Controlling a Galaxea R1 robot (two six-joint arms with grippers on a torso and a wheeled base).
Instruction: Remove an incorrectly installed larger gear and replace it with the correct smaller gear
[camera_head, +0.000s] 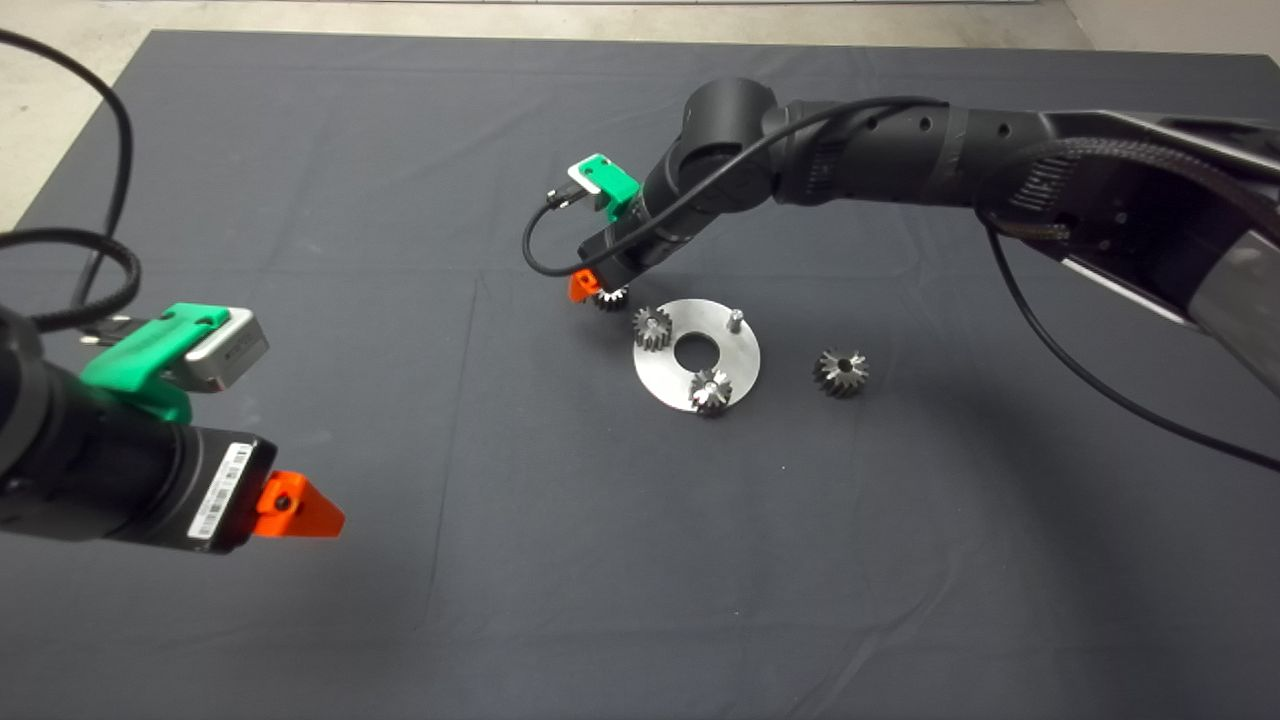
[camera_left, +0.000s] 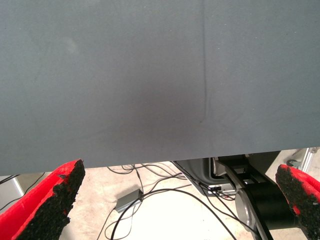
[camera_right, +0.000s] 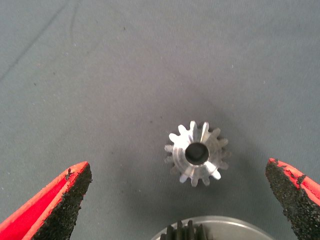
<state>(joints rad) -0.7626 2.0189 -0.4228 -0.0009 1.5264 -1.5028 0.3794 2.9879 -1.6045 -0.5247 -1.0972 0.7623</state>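
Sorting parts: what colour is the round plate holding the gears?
Plain silvery metal plate, best seen in the head view.

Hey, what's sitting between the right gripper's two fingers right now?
The smaller gear lies flat on the mat between the open right gripper fingers, touched by neither. The right wrist view shows it.

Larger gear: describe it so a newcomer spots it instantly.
Find the round metal plate mid-mat. The larger gear lies alone on the mat just right of it, off the plate. It is the biggest and darkest gear, with long coarse pointed teeth and a wide centre hole.
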